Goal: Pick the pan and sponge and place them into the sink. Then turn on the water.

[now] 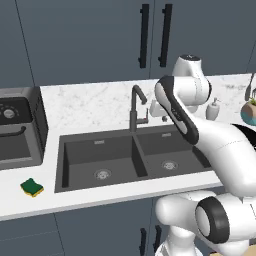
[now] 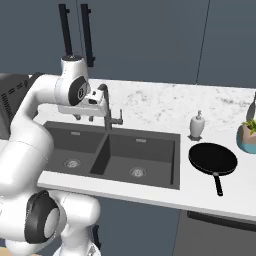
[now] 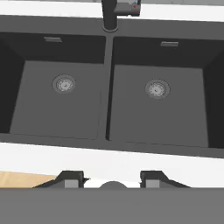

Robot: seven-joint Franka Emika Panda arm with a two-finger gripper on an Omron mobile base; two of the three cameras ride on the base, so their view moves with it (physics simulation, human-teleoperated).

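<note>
Nothing of the task is judged done. The dark grey rectangular double-basin sink [image 1: 117,160] lies with both basins bare down to their round metal drains. The round, shallow, all-black pan [image 2: 213,159] rests on the white marbled counter [image 2: 165,107] to the right of the sink, its handle pointing toward the front edge. The small green-over-yellow rectangular sponge [image 1: 32,187] lies on the counter to the left of the sink, near the front edge. Both are well apart from the hand [image 3: 113,178] — so two pick-and-place steps and the tap are left.

The hand is poised above the sink, looking down into the two basins; its two dark fingertips [image 3: 70,178] are seen parted with nothing between them, so it is taken as released and holding nothing.

The tall dark gooseneck tap [image 1: 136,107] is cut off in the hand view, where its base alone is visible. No water is seen running. In the left base view the counter right of the sink is largely hidden by the white arm.
</note>
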